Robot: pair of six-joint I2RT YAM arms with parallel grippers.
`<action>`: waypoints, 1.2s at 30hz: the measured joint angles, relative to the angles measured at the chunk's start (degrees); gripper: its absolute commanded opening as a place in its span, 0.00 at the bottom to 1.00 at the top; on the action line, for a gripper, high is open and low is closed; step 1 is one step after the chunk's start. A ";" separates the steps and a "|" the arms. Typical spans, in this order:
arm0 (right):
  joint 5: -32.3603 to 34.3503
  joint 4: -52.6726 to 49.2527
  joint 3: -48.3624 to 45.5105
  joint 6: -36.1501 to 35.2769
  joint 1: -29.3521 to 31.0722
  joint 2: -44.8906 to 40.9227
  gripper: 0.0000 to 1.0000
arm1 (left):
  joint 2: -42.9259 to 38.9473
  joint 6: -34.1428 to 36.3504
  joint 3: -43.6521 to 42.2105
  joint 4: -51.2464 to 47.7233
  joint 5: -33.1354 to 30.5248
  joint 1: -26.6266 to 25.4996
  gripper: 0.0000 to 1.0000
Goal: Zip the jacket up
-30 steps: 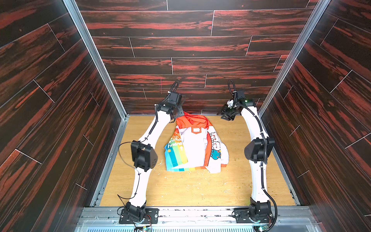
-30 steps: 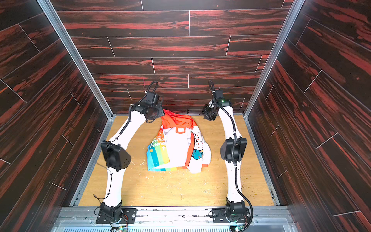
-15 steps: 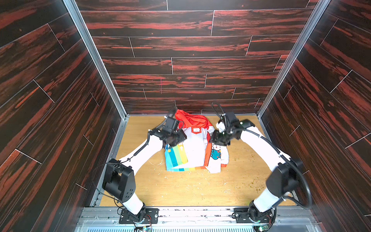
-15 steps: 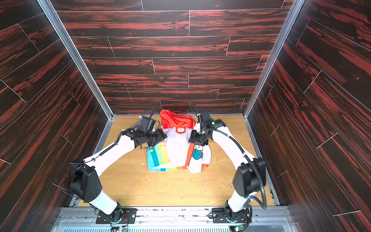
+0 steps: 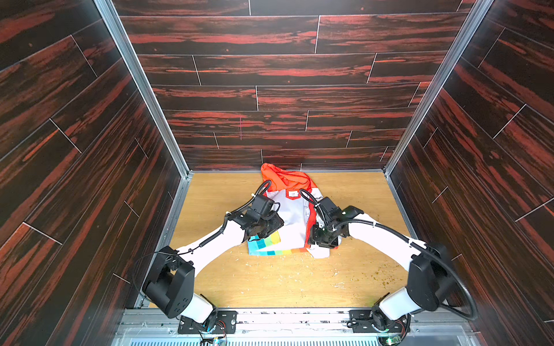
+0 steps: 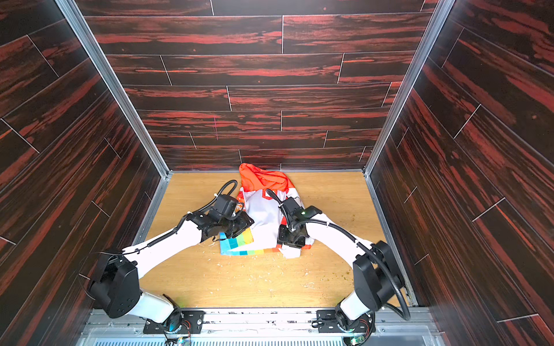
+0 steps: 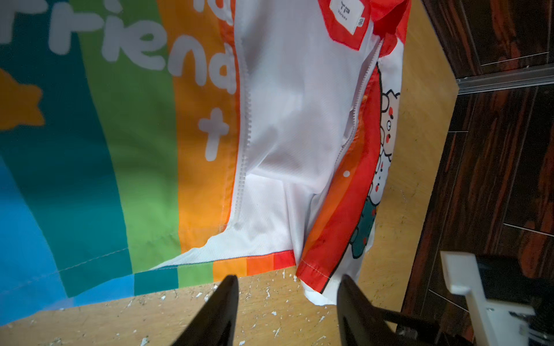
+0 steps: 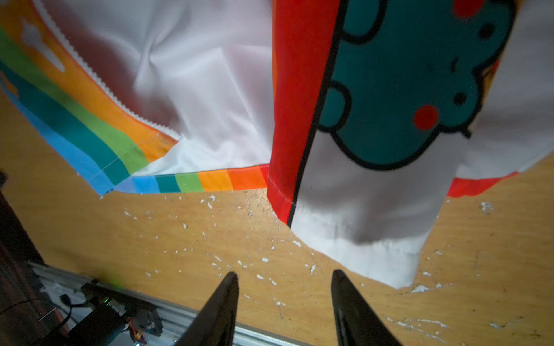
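Note:
The jacket (image 5: 292, 218) (image 6: 265, 221) lies unzipped on the table, orange hood (image 5: 284, 178) toward the back wall, white lining showing between its two front panels. The left wrist view shows one row of zipper teeth (image 7: 243, 119) beside the rainbow panel and the other row (image 7: 361, 90) beside the red edge. My left gripper (image 5: 265, 230) (image 7: 287, 277) hovers open over the rainbow hem (image 7: 227, 266), nothing between its fingers. My right gripper (image 5: 322, 239) (image 8: 283, 272) is open and empty over bare table just off the white cartoon-print panel (image 8: 374, 209). No zipper slider shows.
The wooden table (image 5: 269, 281) is dotted with white flecks. Dark wood-pattern walls (image 5: 269, 90) close in the back and both sides. A metal rail (image 5: 284, 314) with both arm bases runs along the front edge.
Both arms have swung from the back wall, down and forward over the jacket's lower half. The jacket lies much as before.

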 measured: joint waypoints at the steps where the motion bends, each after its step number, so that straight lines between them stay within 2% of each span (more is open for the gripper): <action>1: 0.72 -0.02 0.85 -0.20 0.00 1.05 0.54 | -0.46 -0.04 0.00 0.04 -0.17 0.00 0.55; 9: 6.56 -2.29 8.44 -1.44 0.09 9.97 0.57 | -1.60 -0.20 -0.11 -0.02 -1.31 0.00 0.55; 11: 7.72 -2.93 9.68 -1.75 0.11 11.87 0.55 | -1.92 -0.20 -0.48 -0.04 -1.62 0.00 0.55; 19: 11.54 -4.92 12.46 -2.67 0.13 17.62 0.18 | -2.47 0.02 -0.85 -0.48 -2.34 0.00 0.54; 22: 12.68 -5.11 12.46 -2.69 0.13 17.62 0.00 | -2.47 0.04 -0.85 -0.48 -2.40 0.00 0.54; 27: 13.94 -5.07 11.96 -2.45 0.00 17.35 0.00 | -2.43 0.17 -0.85 -0.50 -2.32 0.00 0.53; 31: 13.09 -3.65 9.33 -2.71 -0.44 14.60 0.00 | -1.40 0.28 -0.72 0.11 -1.09 0.00 0.58; 36: 4.42 1.81 3.96 -4.11 -3.21 4.02 0.00 | 2.82 0.22 0.57 3.08 2.58 0.00 0.59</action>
